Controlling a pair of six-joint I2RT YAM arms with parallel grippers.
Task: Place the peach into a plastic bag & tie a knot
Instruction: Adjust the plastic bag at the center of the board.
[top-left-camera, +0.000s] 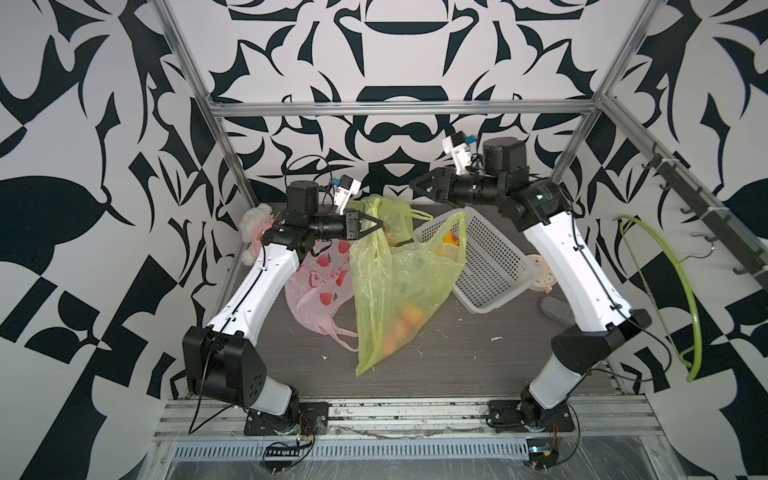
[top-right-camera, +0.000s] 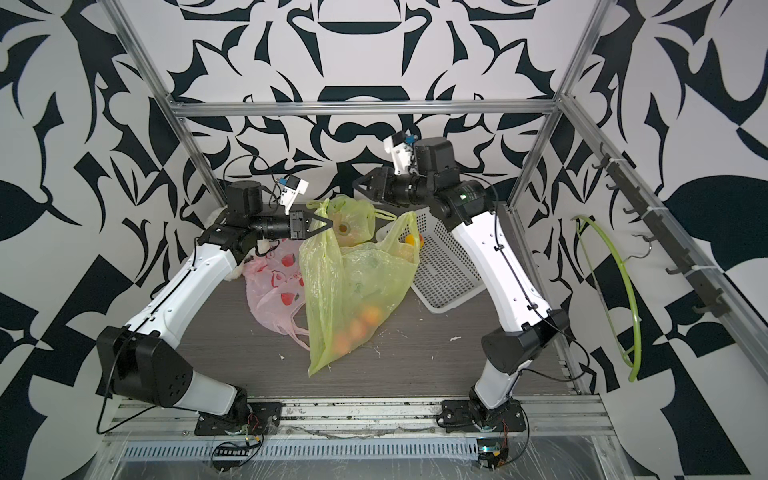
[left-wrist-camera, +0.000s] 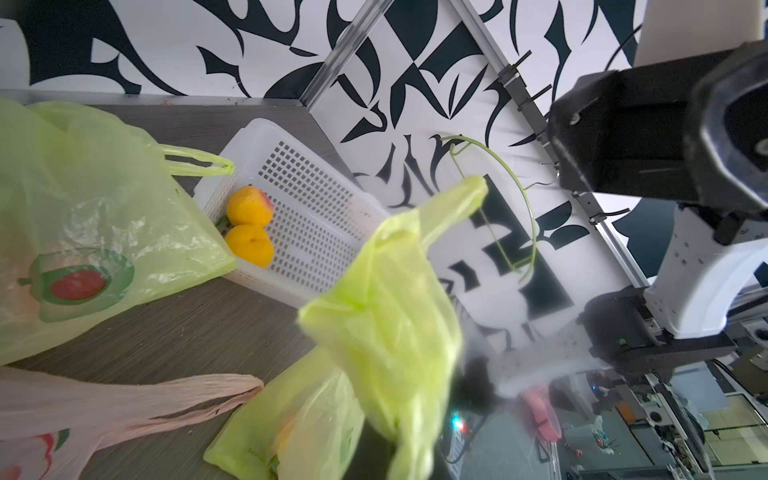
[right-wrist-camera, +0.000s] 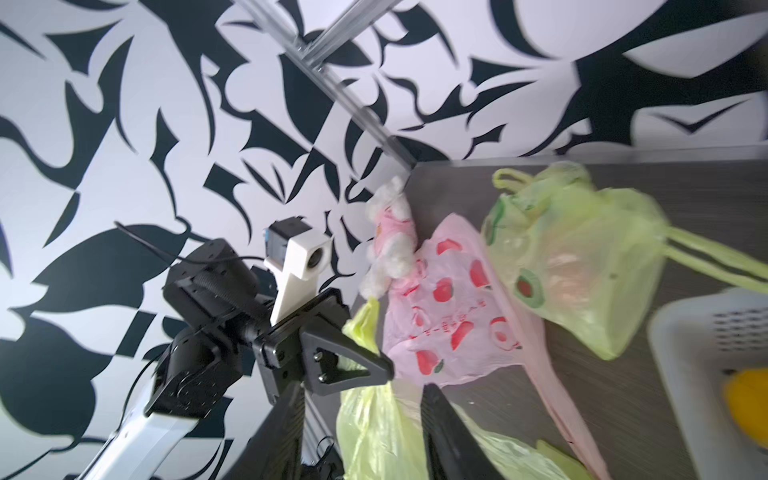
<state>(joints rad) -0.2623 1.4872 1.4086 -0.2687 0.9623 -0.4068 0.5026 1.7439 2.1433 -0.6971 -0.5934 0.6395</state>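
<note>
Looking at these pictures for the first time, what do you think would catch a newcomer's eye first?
The bold black-and-white patterned walls surround everything. At mid-table, a yellow-green bag is held up by the shut left end effector, orange fruit gathered at its bottom. Behind it to the right lies a white basket holding two peaches.

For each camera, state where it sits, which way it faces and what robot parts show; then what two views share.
Top views: above the front edge, looking down at table; both arms show.
Left wrist: on left arm, faces basket; right arm shows.
Right wrist: on right arm, faces left gripper, shut on green bag.
Shared: wrist views both show that bag.
</note>
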